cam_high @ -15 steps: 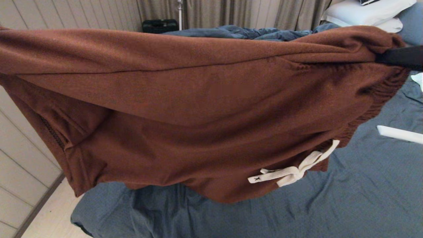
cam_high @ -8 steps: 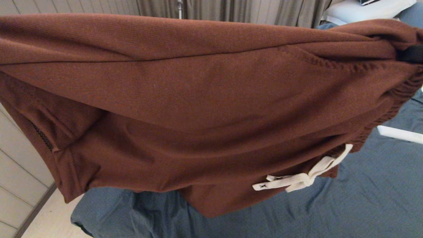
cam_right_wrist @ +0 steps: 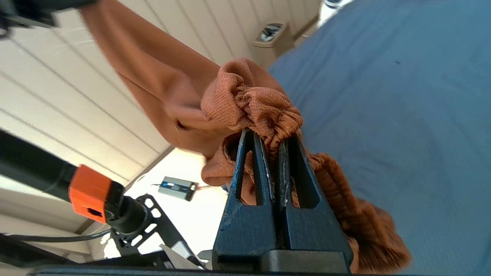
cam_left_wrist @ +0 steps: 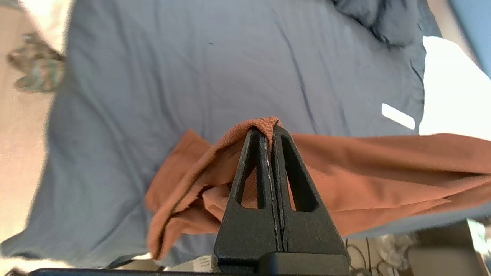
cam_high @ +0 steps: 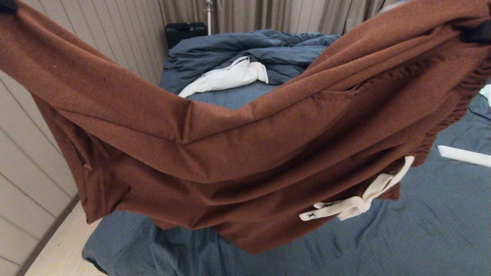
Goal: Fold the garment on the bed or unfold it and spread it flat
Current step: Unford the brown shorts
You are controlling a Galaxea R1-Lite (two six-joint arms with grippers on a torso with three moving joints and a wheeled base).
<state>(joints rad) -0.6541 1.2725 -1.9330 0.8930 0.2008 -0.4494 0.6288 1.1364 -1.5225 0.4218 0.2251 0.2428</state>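
Note:
The rust-brown shorts [cam_high: 245, 153] hang in the air above the bed [cam_high: 422, 237], slung between both arms and sagging in the middle. Their white drawstring [cam_high: 353, 201] dangles near the lower right. My left gripper [cam_left_wrist: 268, 130] is shut on a hem corner of the shorts [cam_left_wrist: 383, 161] and shows at the head view's top left corner [cam_high: 7, 5]. My right gripper [cam_right_wrist: 271, 135] is shut on the gathered elastic waistband [cam_right_wrist: 261, 103], at the head view's top right [cam_high: 475, 34]. The white patch is hidden.
A rumpled blue duvet [cam_high: 245, 50] with white lining [cam_high: 226, 76] lies at the far end of the bed. A white strip [cam_high: 464, 155] lies on the sheet at right. A panelled wall [cam_high: 23, 161] and floor run along the left. Curtains [cam_high: 268, 15] hang behind.
The shorts were stretched taut across the view; now their middle sags in a V and the duvet behind shows. The left end has risen to the top left corner.

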